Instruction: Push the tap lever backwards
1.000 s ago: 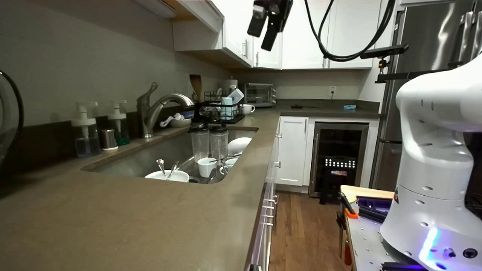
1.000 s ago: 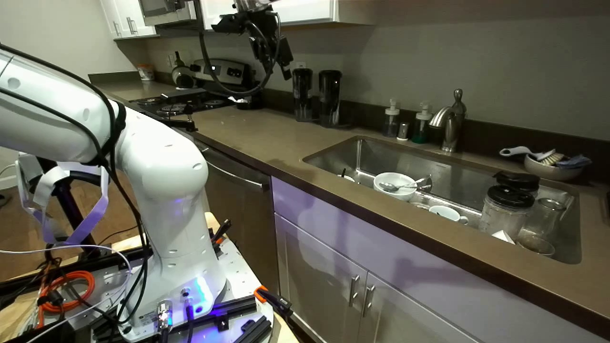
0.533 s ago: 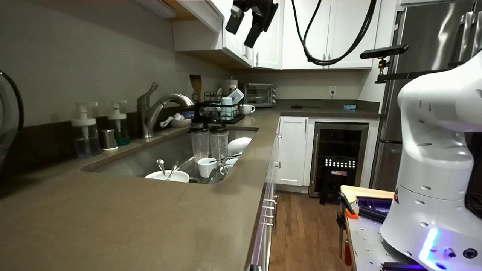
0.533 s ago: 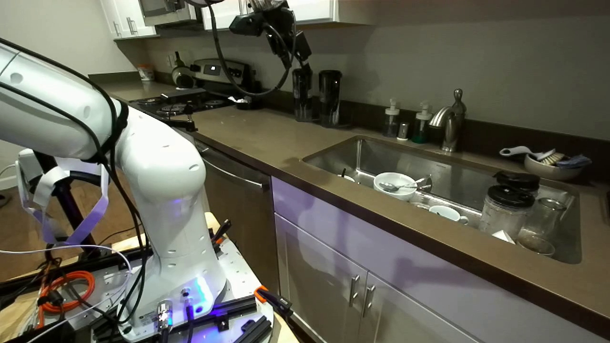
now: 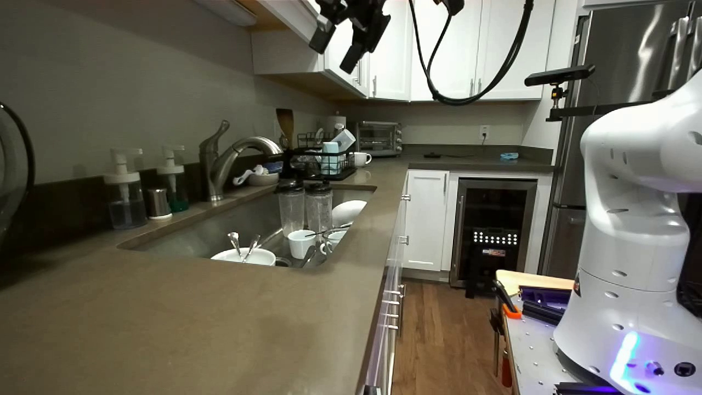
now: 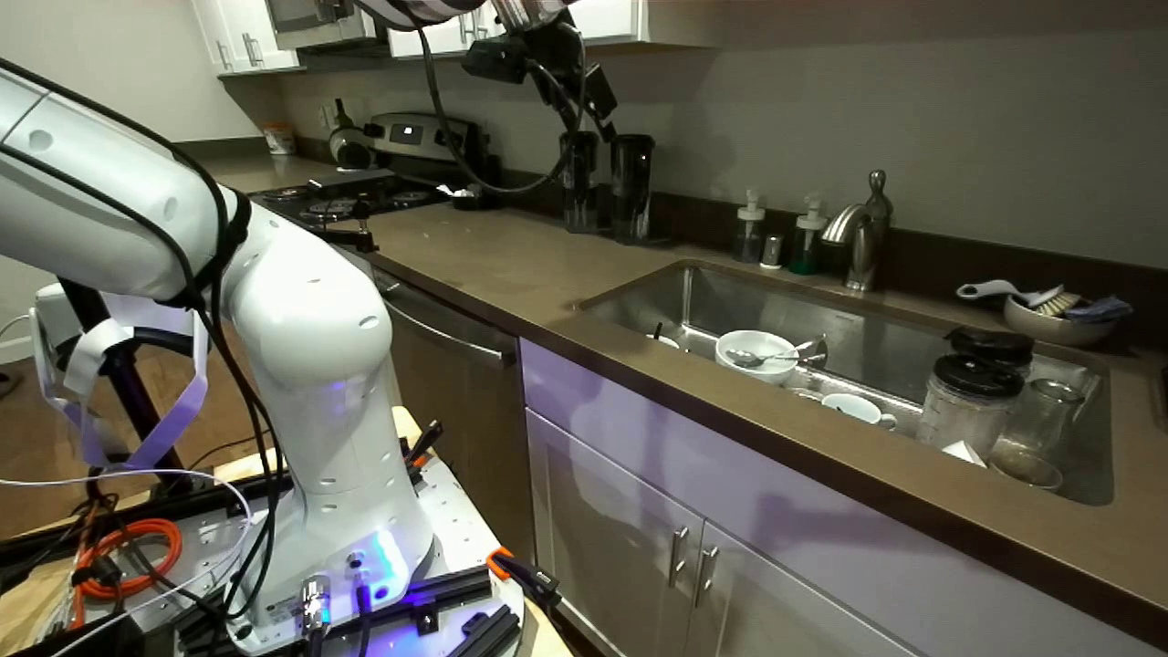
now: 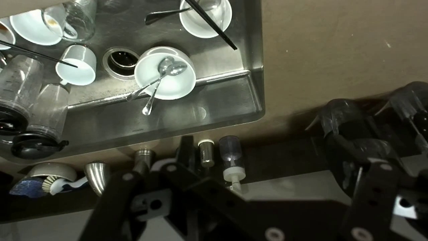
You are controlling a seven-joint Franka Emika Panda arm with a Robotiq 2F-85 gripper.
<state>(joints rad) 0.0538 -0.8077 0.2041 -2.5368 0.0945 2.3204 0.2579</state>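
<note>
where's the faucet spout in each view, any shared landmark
In an exterior view: faucet spout, left of centre.
In an exterior view: faucet spout, right of centre.
In the wrist view: faucet spout, lower left, partly hidden.
Shared landmark: small metal cylinder, left of it in both exterior views, right in the wrist view.

Tap lever [image 5: 210, 141] on faucet [image 5: 222, 166], pump bottles [image 6: 749, 234] left of it in both exterior views, bowl [image 7: 173, 87] in sink [image 6: 785, 303]

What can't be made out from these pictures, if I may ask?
Lever: hidden in the wrist view, apparently behind the tool.
Stove display: too small to read in an exterior view.
Fridge: cut off by the top and right edges in an exterior view.
</note>
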